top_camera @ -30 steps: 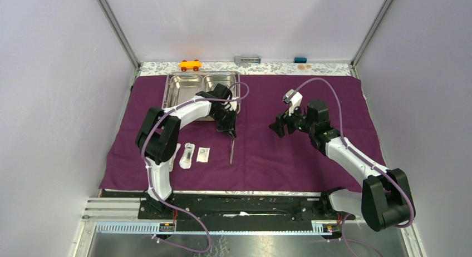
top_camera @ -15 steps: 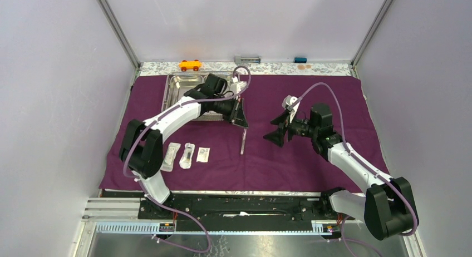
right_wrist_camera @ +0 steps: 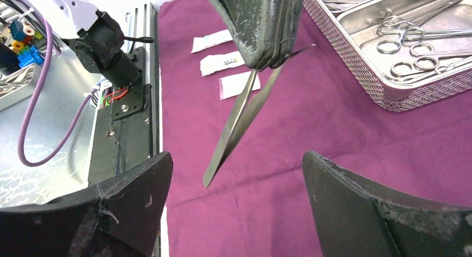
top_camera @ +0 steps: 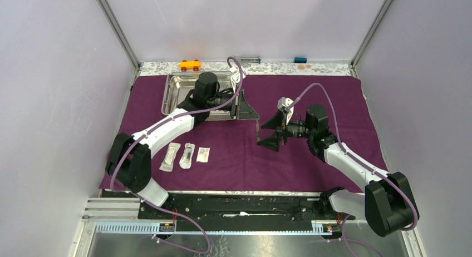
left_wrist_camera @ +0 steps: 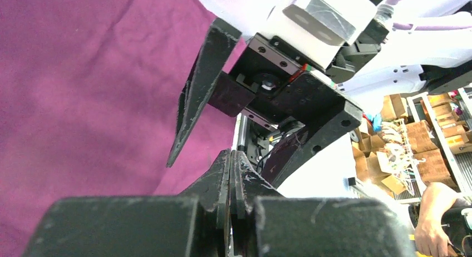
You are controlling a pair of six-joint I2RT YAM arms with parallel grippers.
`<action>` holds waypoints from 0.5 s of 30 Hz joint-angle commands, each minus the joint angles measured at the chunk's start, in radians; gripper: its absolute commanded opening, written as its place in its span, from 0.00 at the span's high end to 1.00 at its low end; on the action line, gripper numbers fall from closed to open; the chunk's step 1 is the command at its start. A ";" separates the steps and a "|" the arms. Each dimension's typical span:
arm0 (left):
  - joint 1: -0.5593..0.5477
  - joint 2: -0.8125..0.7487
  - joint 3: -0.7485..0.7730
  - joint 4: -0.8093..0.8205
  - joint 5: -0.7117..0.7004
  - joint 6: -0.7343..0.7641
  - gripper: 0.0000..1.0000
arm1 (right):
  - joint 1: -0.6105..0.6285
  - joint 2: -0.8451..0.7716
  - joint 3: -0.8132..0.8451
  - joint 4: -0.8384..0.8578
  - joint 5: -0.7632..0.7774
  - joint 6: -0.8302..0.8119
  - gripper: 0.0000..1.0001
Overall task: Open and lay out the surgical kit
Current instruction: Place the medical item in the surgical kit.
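The tweezers (right_wrist_camera: 240, 117) are gripped in the closed left pincer (right_wrist_camera: 266, 58) above the middle of the purple cloth (top_camera: 334, 95); the right pincer (top_camera: 271, 133) is spread wide, facing their joined end.

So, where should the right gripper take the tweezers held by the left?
Take the free lower half of the tweezers, below the left gripper that pinches their upper end. They hang tilted ahead of the open right gripper, so advance straight and close.
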 commanded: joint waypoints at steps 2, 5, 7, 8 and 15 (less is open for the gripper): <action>-0.011 -0.050 -0.038 0.296 0.054 -0.129 1.00 | 0.010 0.004 -0.004 0.064 -0.023 0.029 0.08; -0.014 -0.064 -0.068 0.366 0.044 -0.161 1.00 | 0.010 0.014 0.003 0.061 -0.033 0.035 0.15; -0.013 -0.072 -0.078 0.392 0.042 -0.165 1.00 | 0.010 0.024 0.010 0.053 -0.041 0.035 0.22; -0.013 -0.076 -0.079 0.399 0.041 -0.165 1.00 | 0.010 0.027 0.012 0.050 -0.045 0.034 0.25; -0.013 -0.094 -0.096 0.424 0.039 -0.165 1.00 | 0.010 0.026 0.020 0.041 -0.036 0.034 0.44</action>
